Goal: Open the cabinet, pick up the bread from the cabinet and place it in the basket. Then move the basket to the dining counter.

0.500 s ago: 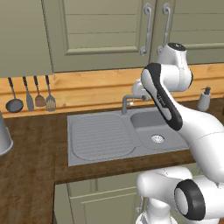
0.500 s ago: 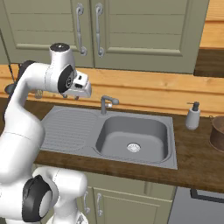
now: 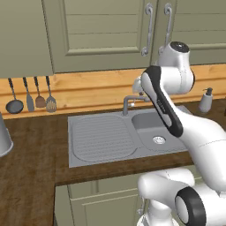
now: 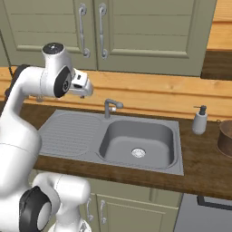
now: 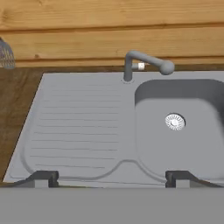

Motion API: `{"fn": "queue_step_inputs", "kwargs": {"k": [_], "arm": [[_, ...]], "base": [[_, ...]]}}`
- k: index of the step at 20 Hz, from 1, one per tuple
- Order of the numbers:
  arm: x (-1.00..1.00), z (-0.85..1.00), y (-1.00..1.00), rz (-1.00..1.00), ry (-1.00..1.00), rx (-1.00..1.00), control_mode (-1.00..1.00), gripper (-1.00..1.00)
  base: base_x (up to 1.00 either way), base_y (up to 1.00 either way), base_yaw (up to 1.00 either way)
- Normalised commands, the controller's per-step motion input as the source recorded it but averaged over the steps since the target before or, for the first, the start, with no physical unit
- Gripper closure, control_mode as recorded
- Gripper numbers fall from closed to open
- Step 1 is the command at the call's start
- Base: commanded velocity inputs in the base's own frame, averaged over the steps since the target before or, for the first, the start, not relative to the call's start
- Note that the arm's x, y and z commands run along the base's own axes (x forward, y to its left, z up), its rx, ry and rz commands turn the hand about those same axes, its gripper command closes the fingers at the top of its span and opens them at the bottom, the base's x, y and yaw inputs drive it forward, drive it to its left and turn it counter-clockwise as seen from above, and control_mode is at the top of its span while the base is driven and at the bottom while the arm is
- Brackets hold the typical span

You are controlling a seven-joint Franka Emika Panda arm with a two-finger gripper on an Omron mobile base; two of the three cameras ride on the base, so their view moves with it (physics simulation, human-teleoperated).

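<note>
**Cabinet doors closed, gripper open over the sink**

You have the cabinet [image 4: 136, 36] on the wall above the sink, sage-green with both framed doors shut. Its two long curved grey handles [image 4: 93, 29] hang side by side where the doors meet. From the left base view you see the same cabinet [image 3: 101, 35] with the handles to the upper right, just above the arm's upper joint.

Your gripper [image 5: 111, 178] is spread wide and holds nothing; its two dark fingertips [image 5: 41, 178] sit far apart at the bottom of the hand view. The hand looks down on the grey sink [image 5: 131, 127], over its ribbed drainboard and the basin with its round drain. In the right base view the hand [image 4: 81, 85] hangs below the cabinet and above the drainboard, touching neither.

Around it you find the grey tap [image 4: 111, 108] behind the basin, a soap dispenser [image 4: 199, 120] on the dark wood worktop [image 4: 204, 167], a brown pot [image 4: 225, 138] at the right edge, and utensils [image 3: 31, 95] hanging on the wooden back wall.
</note>
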Motion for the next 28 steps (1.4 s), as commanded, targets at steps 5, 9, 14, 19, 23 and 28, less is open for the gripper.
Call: {"fn": "queue_step_inputs", "kwargs": {"k": [5,9,14,19,23,28], "arm": [[0.0,0.76,0.0,-0.08,-0.28,0.0,-1.0,-1.0],[0.0,1.0,-0.01,-0.07,-0.14,0.0,-1.0,-1.0],[0.0,1.0,-0.06,-0.1,-0.12,-0.03,-1.0,-1.0],[0.15,0.95,-0.19,-0.07,-0.03,-0.02,-1.0,-1.0],[0.29,0.31,-0.23,0.0,0.0,0.1,-1.0,-1.0],[0.33,0.0,-0.02,0.0,-0.03,0.02,-1.0,-1.0]], "base": [[0.0,0.0,0.0],[0.0,0.0,0.0],[0.0,0.0,0.0],[0.0,0.0,0.0],[0.0,0.0,0.0],[0.0,0.0,0.0]]}}
